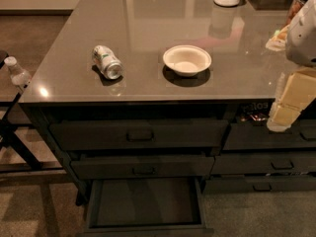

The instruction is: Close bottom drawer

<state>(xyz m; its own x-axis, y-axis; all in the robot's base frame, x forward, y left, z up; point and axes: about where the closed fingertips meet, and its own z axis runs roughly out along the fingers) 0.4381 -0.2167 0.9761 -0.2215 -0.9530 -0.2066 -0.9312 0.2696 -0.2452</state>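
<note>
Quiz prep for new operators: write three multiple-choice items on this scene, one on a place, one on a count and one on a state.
1. Where is the gripper?
A. Over the white bowl
B. Over the can
C. At the right, by the front edge of the counter, above the narrower drawers

2. How many wide drawers are in the left stack?
A. Two
B. Three
C. Five

3. What state is the bottom drawer in?
A. Pulled out, with its flat dark inside showing
B. Fully shut
C. Taken out and set on the counter

Answers:
1. C: the gripper hangs at the right side, over the front edge of the counter.
2. B: three fronts are stacked one above the other.
3. A: its front sits well forward of the two drawers above it.
</note>
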